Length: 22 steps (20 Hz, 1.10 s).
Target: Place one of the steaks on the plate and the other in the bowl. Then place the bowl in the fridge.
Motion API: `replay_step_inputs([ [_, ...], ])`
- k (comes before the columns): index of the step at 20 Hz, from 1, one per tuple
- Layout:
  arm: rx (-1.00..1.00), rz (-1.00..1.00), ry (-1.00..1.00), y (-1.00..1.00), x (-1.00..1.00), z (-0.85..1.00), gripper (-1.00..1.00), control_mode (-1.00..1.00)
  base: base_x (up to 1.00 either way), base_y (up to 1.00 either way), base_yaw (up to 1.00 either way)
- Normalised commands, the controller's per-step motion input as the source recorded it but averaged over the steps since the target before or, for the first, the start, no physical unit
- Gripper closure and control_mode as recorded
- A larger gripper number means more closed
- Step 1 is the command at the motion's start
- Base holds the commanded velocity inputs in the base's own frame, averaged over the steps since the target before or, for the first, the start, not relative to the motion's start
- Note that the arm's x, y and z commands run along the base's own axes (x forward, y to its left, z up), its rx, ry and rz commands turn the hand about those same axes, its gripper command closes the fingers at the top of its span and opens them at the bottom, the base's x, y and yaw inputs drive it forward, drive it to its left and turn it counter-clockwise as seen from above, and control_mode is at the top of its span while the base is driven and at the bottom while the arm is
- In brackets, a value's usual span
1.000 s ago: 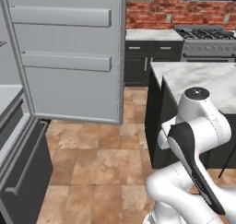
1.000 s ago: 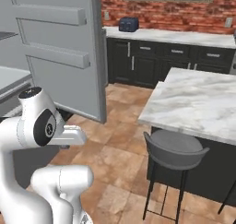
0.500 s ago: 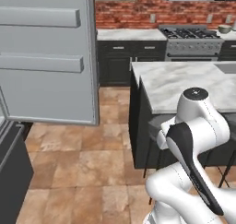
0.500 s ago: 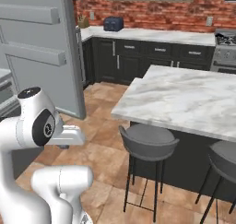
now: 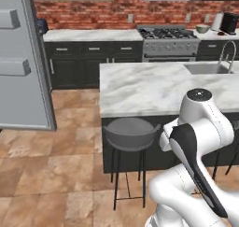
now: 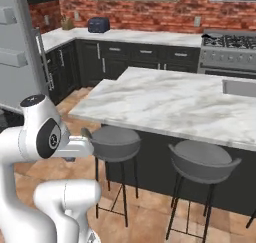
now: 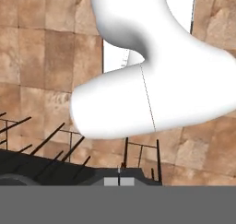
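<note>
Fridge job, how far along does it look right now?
Done: the fridge stands open. In hand: nothing. The gripper is shut and empty, aimed at the floor beside the island. Left, as far as these views tell: all the placing, then loading the fridge.

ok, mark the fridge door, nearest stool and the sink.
fridge door [image 5: 21, 72], left base view, its grey inner panel.
stool [image 5: 132, 131], left base view, seat top.
sink [image 5: 207, 68], left base view, basin.

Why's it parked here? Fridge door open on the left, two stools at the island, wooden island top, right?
Not wooden: the island top is white marble, as the right base view shows. The fridge door does stand open on the left, and two stools sit at the island.
</note>
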Motion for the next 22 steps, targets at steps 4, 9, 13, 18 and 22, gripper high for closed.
replay_step_inputs([
  [4, 0.0, 0.0, 0.0, 0.0, 0.0, 0.0, 1.0, 1.0, 0.0, -0.87, -0.11],
  [9, 0.0, 0.0, 0.0, 0.0, 0.0, 0.0, 1.0, 1.0, 0.0, -0.92, -0.11],
  [13, 0.0, 0.0, 0.0, 0.0, 0.0, 0.0, 1.0, 1.0, 0.0, -0.93, -0.09],
  [18, 0.0, 0.0, 0.0, 0.0, 0.0, 0.0, 1.0, 1.0, 0.0, -0.82, -0.05],
  [22, 0.0, 0.0, 0.0, 0.0, 0.0, 0.0, 1.0, 1.0, 0.0, -0.67, -0.01],
])
